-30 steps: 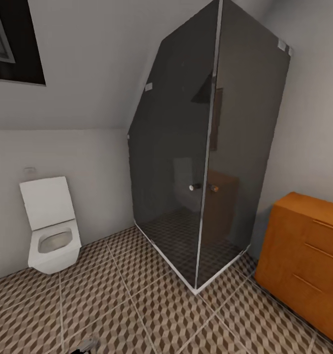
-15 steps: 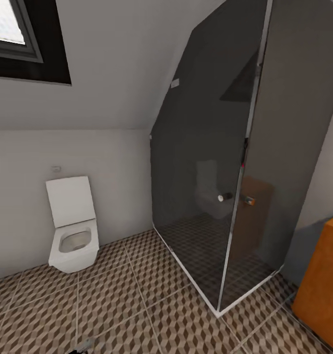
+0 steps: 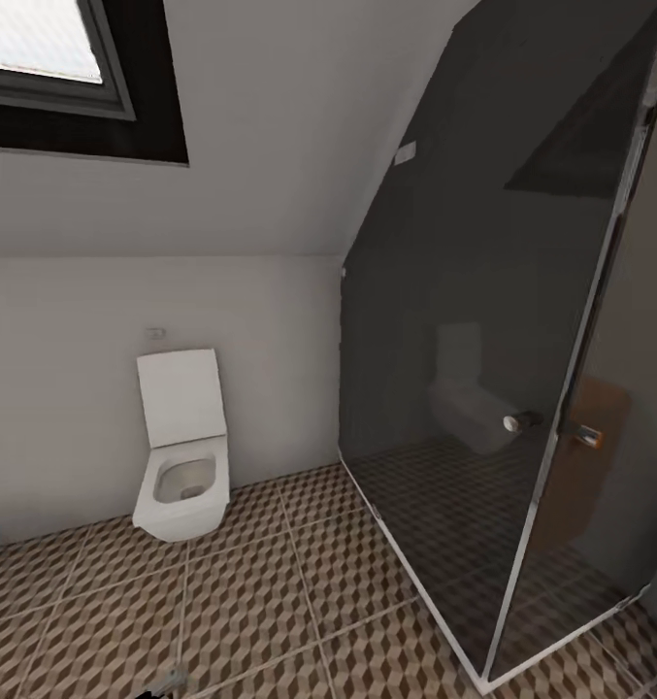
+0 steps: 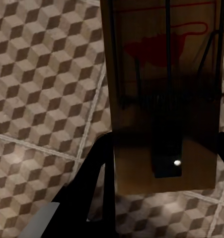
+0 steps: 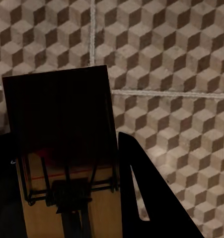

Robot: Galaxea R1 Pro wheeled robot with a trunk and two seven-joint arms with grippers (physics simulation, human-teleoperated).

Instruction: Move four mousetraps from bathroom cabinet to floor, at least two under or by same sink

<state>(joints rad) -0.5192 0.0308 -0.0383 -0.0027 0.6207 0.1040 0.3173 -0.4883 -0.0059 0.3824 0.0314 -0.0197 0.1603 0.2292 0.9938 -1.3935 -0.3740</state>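
**Both arms loaded, robot en route to a drop spot**

Carry step. Left end effector is clamped on a mousetrap, red mouse print showing, held above the bathroom floor. Right end effector grips a second mousetrap w/ its fingers either side, also above tile. Ahead: toilet against the wall, dark glass shower beside it. Next, I'd guess: find the basin, lower both traps flat onto the tiles beside or under it, then let go.
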